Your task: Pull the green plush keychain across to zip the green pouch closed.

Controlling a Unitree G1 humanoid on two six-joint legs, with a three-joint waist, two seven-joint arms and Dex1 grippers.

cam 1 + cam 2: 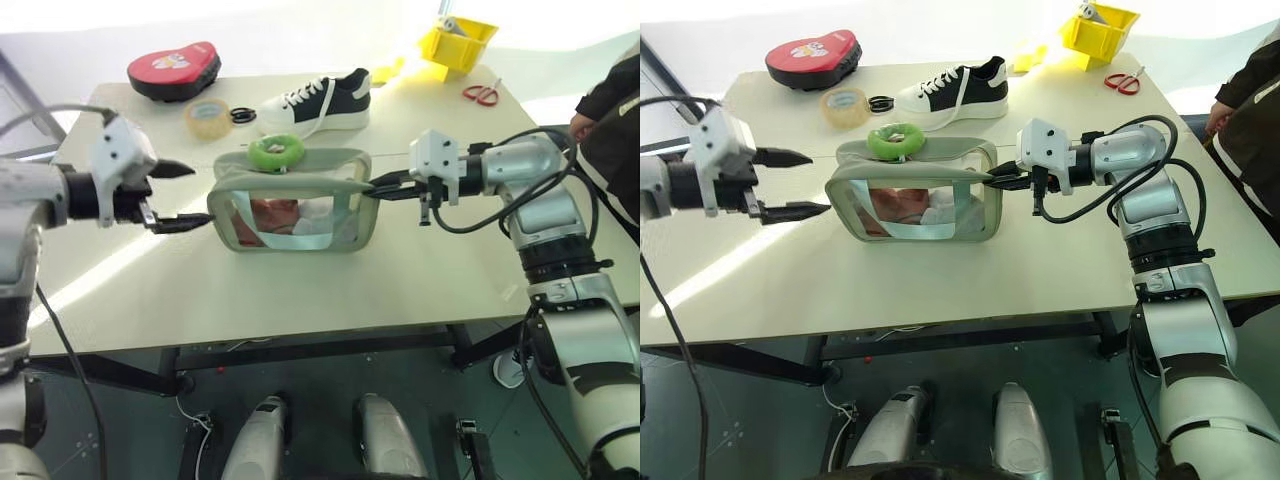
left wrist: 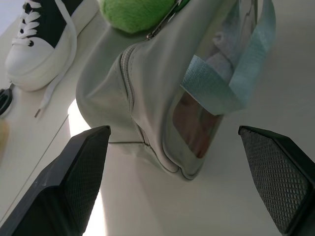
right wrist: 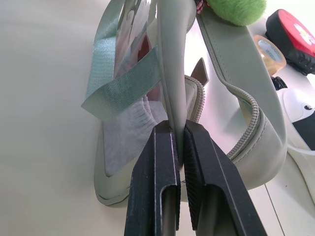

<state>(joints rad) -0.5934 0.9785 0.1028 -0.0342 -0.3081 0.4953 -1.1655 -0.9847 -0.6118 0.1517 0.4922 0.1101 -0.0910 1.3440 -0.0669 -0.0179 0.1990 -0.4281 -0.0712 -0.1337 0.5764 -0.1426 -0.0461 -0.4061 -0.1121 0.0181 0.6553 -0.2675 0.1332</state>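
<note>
The pouch (image 1: 295, 205) sits mid-bench, nearer the front edge than the back, with the keychain (image 1: 276, 152) lying on its top toward the left end. The right wrist view shows the zipper track gaping at the right end, with a flap pinched in the right hand (image 3: 178, 162), whose fingers are shut tight on that fabric. So the zip looks at best partly run; I'd judge the pull across is not finished, or the slider sits at the wrong end.

The left hand (image 1: 172, 195) hangs spread wide and empty just off the pouch's left end, gripping nothing.

Room is decent: bare bench in front and to both sides. Behind the pouch, toward the back edge, stand a shoe (image 1: 318, 101), a tape roll (image 1: 207, 117) and a red case (image 1: 174, 68), so reaching over the top is tighter. A person's sleeve (image 1: 612, 95) is by the right edge.
</note>
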